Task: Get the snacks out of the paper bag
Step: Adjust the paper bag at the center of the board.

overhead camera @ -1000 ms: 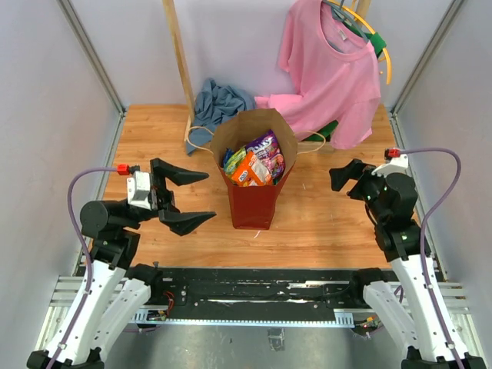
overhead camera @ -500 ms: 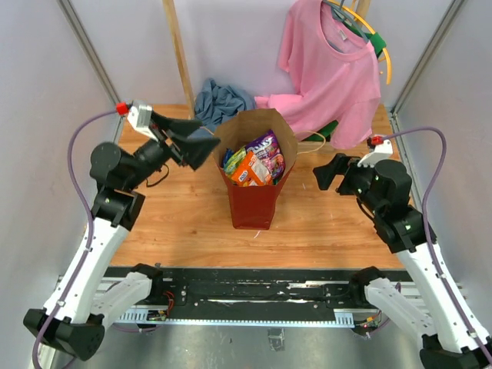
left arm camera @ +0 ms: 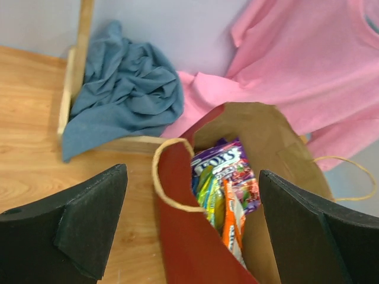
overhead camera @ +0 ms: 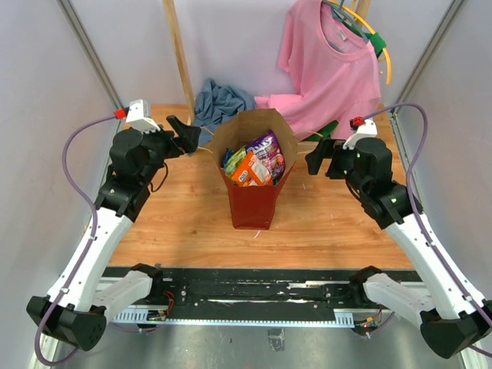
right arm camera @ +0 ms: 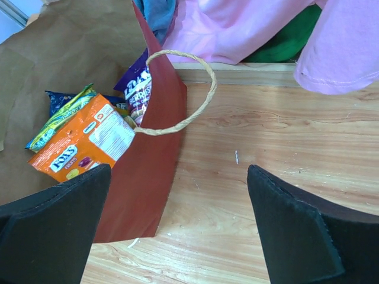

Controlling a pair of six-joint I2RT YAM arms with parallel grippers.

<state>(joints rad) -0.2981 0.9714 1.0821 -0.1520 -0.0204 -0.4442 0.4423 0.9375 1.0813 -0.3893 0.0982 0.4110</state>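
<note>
The paper bag [overhead camera: 254,206] stands upright and open mid-table, dark red outside, brown inside. Snacks [overhead camera: 254,163] fill it: a purple packet [left arm camera: 224,161], an orange packet [right arm camera: 83,142], green-yellow packets [left arm camera: 208,190] and a blue chip bag corner [right arm camera: 54,98]. My left gripper [overhead camera: 184,135] is open and empty, hovering at the bag's left rim; in the left wrist view it [left arm camera: 192,173] straddles the bag's near wall [left arm camera: 189,242] and twine handle [left arm camera: 159,183]. My right gripper [overhead camera: 315,158] is open and empty just right of the bag; in the right wrist view it [right arm camera: 179,170] is over the bag's red side [right arm camera: 148,177] and bare wood.
A pink shirt [overhead camera: 330,69] hangs at the back right, with something green [overhead camera: 330,127] under it. A blue-grey cloth [overhead camera: 219,100] lies behind the bag beside a wooden post [overhead camera: 181,61]. Grey walls close in the left and right table edges.
Both arms have swung in toward the bag. The left gripper went from front-left of the bag to its left rim; the right gripper moved left and farther back.
</note>
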